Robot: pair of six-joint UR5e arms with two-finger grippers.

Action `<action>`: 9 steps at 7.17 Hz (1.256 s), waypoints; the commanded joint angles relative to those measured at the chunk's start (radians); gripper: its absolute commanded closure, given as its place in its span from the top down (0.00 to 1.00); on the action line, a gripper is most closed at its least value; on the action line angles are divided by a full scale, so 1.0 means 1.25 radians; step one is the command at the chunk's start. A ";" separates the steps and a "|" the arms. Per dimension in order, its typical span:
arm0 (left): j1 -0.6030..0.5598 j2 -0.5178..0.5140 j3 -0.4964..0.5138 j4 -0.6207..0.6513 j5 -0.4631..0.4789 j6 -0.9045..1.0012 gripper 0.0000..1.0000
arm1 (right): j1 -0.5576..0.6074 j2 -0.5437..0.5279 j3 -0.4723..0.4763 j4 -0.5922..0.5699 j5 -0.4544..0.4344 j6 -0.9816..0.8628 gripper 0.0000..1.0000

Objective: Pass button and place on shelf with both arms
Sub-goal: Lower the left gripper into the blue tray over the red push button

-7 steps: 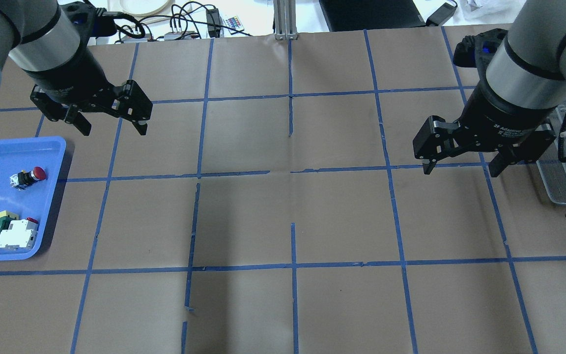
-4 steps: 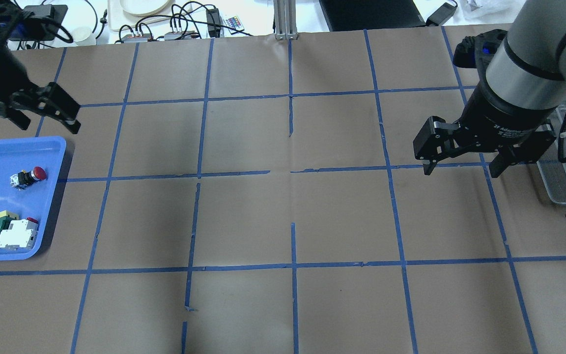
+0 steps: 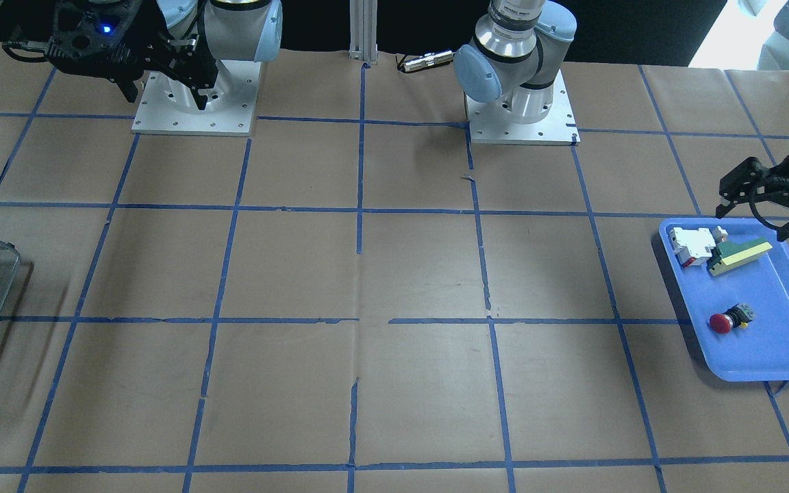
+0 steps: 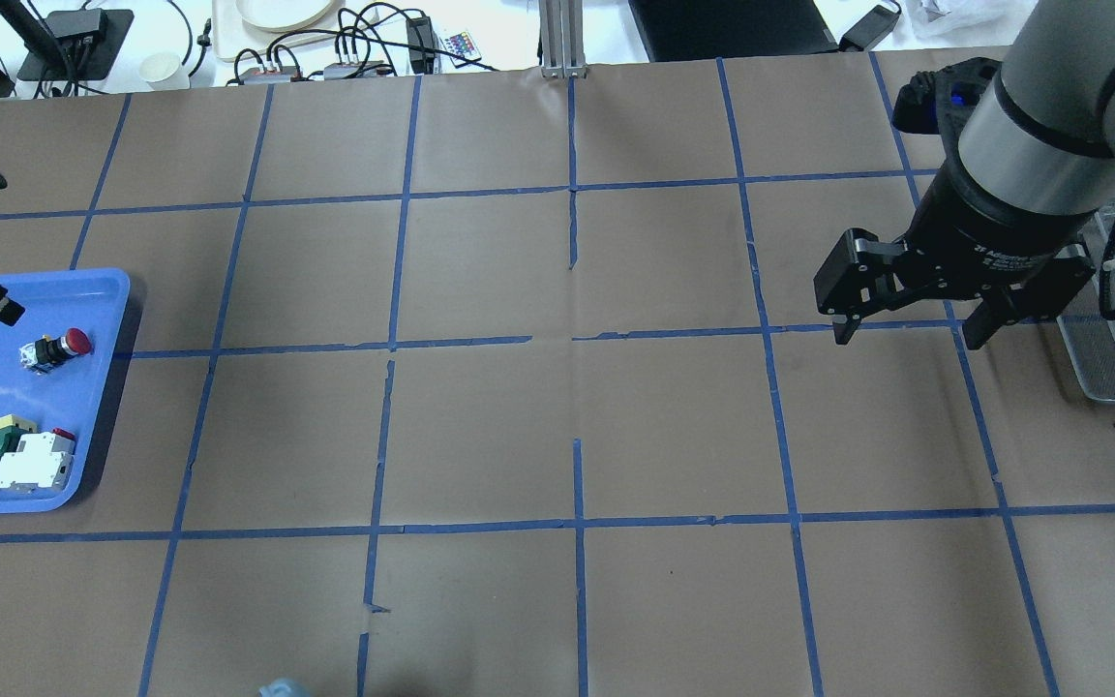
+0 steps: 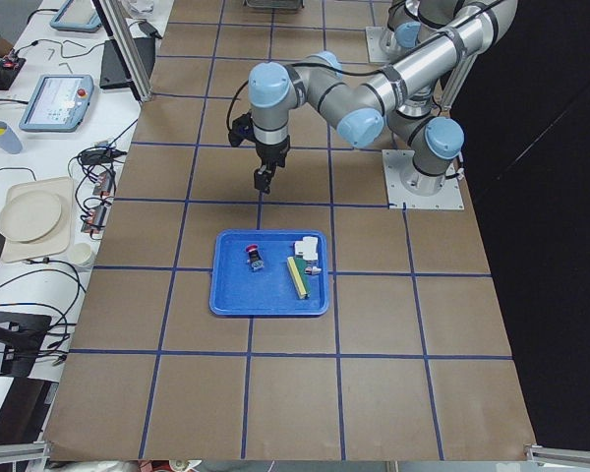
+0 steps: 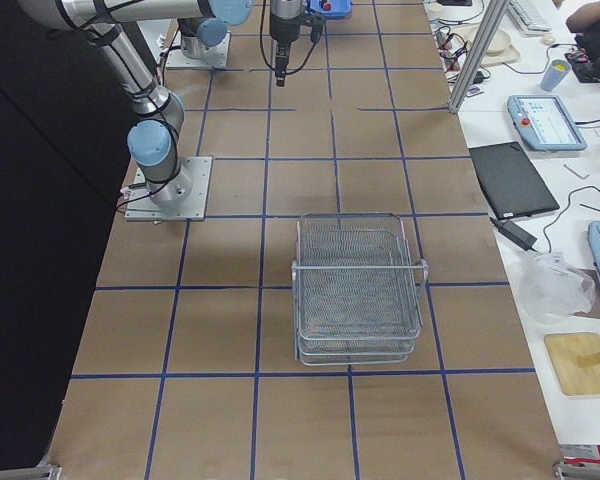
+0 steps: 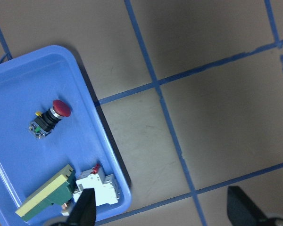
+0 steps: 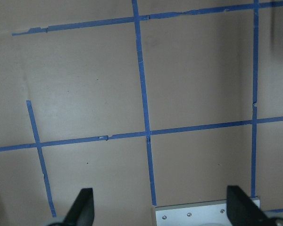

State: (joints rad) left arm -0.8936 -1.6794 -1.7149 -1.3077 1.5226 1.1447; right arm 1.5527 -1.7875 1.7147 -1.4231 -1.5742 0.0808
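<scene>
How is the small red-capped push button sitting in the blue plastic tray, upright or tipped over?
Tipped over: the button lies on its side on the tray floor, cap pointing sideways.

Glossy plastic tray (image 3: pixel 778 350), metal-mesh shelf (image 6: pixel 358 287)

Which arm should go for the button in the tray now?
Left. The left hand hovers open by the blue tray's rim, close to the button. The right hand, also open, is across the table beside the shelf, far from the tray.
</scene>
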 commanded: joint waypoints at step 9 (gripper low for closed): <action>0.211 -0.312 -0.045 0.363 -0.271 0.550 0.96 | -0.022 -0.002 -0.006 0.006 0.004 0.161 1.00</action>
State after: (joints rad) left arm -0.6607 -2.0488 -1.7711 -0.8541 1.2048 1.7962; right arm 1.5257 -1.7884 1.7088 -1.4181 -1.5696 0.2374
